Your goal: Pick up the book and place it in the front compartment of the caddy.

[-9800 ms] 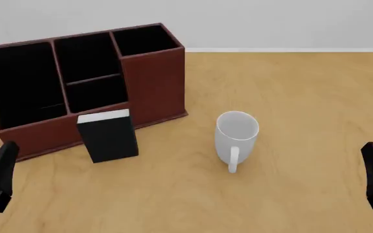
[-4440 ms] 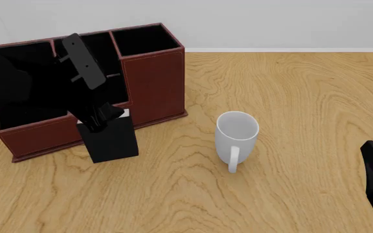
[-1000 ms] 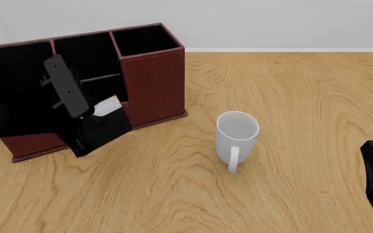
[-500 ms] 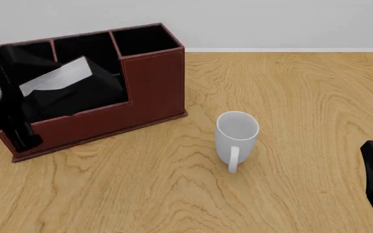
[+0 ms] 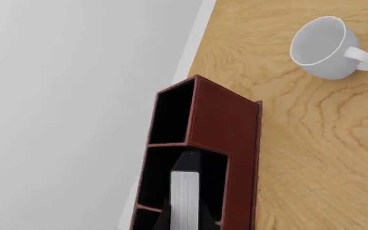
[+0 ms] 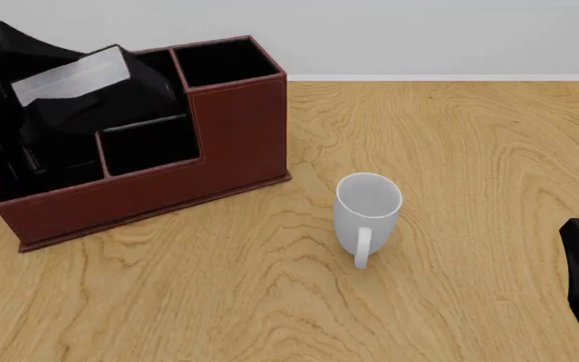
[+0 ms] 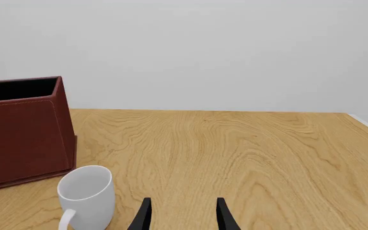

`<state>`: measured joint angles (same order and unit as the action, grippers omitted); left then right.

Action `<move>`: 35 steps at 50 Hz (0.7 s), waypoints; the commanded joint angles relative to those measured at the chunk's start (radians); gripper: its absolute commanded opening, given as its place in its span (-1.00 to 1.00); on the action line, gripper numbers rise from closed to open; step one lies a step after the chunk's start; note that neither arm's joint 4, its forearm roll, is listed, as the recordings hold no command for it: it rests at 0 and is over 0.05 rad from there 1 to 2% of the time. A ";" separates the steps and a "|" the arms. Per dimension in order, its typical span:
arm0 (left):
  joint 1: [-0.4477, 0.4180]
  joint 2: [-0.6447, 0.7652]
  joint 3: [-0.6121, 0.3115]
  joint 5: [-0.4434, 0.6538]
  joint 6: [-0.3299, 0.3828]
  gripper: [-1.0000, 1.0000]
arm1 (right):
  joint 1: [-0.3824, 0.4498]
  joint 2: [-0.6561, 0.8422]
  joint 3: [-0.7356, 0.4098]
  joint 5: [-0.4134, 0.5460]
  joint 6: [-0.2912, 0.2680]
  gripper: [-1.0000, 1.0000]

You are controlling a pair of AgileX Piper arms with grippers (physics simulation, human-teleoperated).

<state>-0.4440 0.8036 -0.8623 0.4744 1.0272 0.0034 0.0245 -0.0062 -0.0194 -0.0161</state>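
Book (image 6: 93,90) held over caddy (image 6: 239,136).

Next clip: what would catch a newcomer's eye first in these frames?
The book, black with a white page edge, held tilted above the left half of the reddish-brown caddy by the left arm. Next, the white mug standing alone on the wooden table, to the caddy's right. The right gripper is open, holding nothing.

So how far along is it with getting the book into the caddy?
Pickup is done: the small black hardcover book is off the table, tilted in the left end effector above the reddish-brown leather-look caddy. Still left: lowering it into the front compartment and letting go.
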 commanded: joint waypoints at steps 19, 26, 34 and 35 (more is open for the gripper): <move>0.031 0.118 -0.141 -0.033 0.085 -1.00 | 0.000 0.000 0.000 0.000 0.000 1.00; 0.036 0.135 -0.148 -0.040 0.098 -1.00 | 0.000 0.000 0.000 0.000 0.000 1.00; 0.076 0.163 -0.121 -0.081 0.127 -1.00 | 0.000 0.000 0.000 0.000 0.000 1.00; 0.061 0.148 -0.109 -0.088 0.133 -1.00 | 0.000 0.000 0.000 0.000 0.000 1.00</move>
<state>-0.4047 0.9328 -0.9725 0.4343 1.1194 0.0034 0.0244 -0.0062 -0.0194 -0.0161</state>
